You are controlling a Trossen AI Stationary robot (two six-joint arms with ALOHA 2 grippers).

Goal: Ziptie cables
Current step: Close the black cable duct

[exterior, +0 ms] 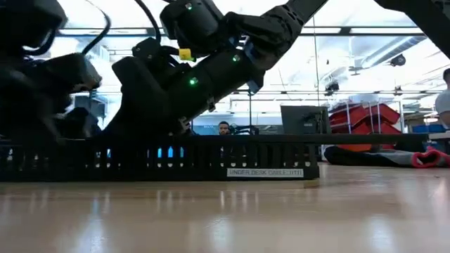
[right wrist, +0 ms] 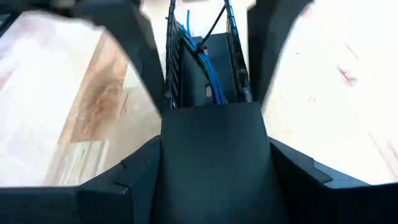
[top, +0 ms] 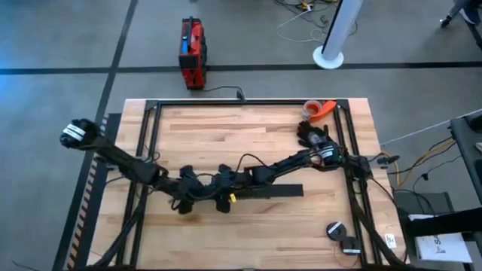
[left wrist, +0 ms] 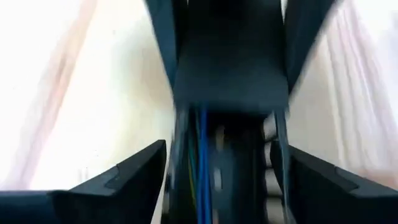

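Both arms are reaching low over the middle of the wooden surface (top: 226,128), meeting above the long black slotted rail (top: 263,192) that is lying left to right toward the near side. The left hand (top: 197,190) is coming in from the left and the right hand (top: 226,190) from the right, so the two are sitting just beside each other over the rail's left part.

In the left wrist view the left hand (left wrist: 217,180) is showing its two dark fingers (left wrist: 124,180) spread apart on either side of the rail, with nothing pinched between them. In the right wrist view the right hand (right wrist: 214,168) is likewise showing its fingers (right wrist: 124,180) parted and straddling the rail, gripping nothing that can be seen.

The cables (right wrist: 205,68) are lying inside the rail's channel, running along its length; blue and green strands and one dark strand are showing there, and a blue strand (left wrist: 202,162) is also showing in the left wrist view.

From table height the rail (exterior: 162,160) is standing as a low slotted wall across the surface, carrying a white label (exterior: 264,172) near its right end, with both arms looming dark above it.

On the far right corner of the surface an orange tape roll (top: 320,110) is resting, and a small round black object (top: 335,229) is lying near the right edge. A red box (top: 192,53) is standing on the floor beyond the far edge.
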